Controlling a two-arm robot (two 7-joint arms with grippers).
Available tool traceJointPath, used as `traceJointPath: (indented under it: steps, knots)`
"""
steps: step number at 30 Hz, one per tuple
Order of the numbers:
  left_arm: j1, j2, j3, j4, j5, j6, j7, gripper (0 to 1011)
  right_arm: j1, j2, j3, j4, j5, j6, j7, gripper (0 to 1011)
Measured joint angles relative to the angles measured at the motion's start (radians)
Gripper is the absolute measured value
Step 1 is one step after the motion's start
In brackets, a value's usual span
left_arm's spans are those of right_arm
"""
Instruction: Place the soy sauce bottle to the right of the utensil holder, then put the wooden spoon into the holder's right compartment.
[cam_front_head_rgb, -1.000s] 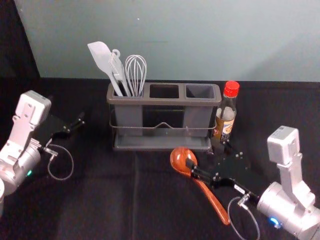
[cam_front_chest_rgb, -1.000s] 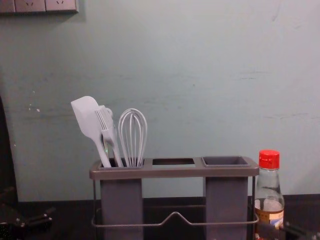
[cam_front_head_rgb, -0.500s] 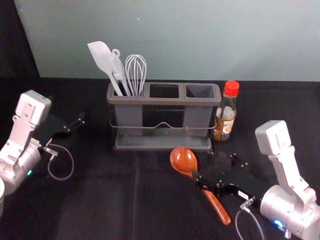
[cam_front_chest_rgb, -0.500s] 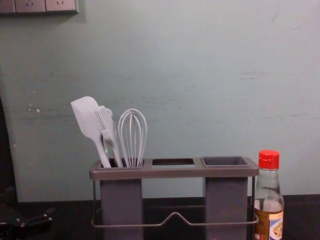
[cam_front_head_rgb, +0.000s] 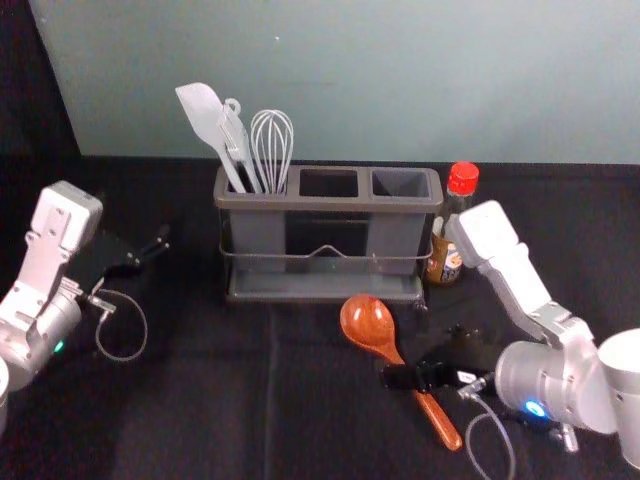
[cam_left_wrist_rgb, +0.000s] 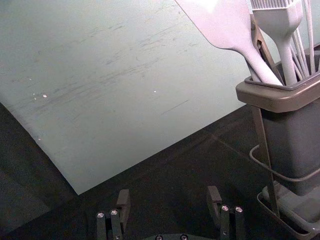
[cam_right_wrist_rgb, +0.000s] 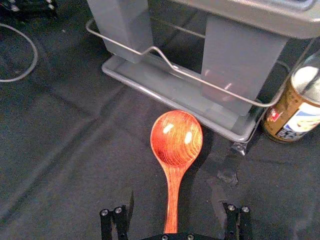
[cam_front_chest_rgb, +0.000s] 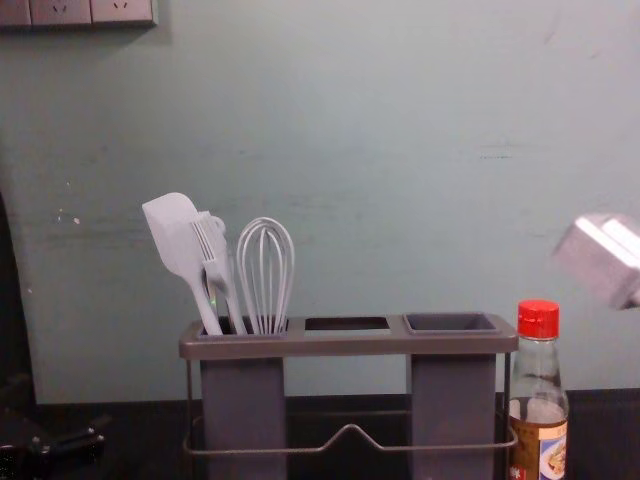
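In the head view my right gripper is over the handle of the wooden spoon, which lies bowl toward the holder. The right wrist view has the right gripper open, with the spoon's handle between its fingers, not gripped. The utensil holder stands upright; its right compartment holds nothing. Just right of it the soy sauce bottle stands upright, red-capped. My left gripper is parked at the left, seen open in its wrist view.
A white spatula, a brush and a whisk stand in the holder's left compartment. Behind the table rises a pale green wall. The right arm's upper housing partly overlaps the bottle in the head view.
My right gripper has swung round and moved slightly down the spoon's handle, its wrist housing shifting left and up toward the bottle. The spoon, bottle, holder and left arm stay put.
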Motion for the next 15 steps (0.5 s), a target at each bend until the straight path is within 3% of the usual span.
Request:
traceJointPath:
  steps: [5, 15]
  knots:
    - [0.000, 0.000, 0.000, 0.000, 0.000, 0.000, 0.000, 1005, 0.059, -0.045, -0.037, 0.076, -0.028, 0.019, -0.003, 1000]
    - [0.000, 0.000, 0.000, 0.000, 0.000, 0.000, 0.000, 1005, 0.122, -0.116, -0.062, 0.183, -0.063, 0.003, -0.003, 1000]
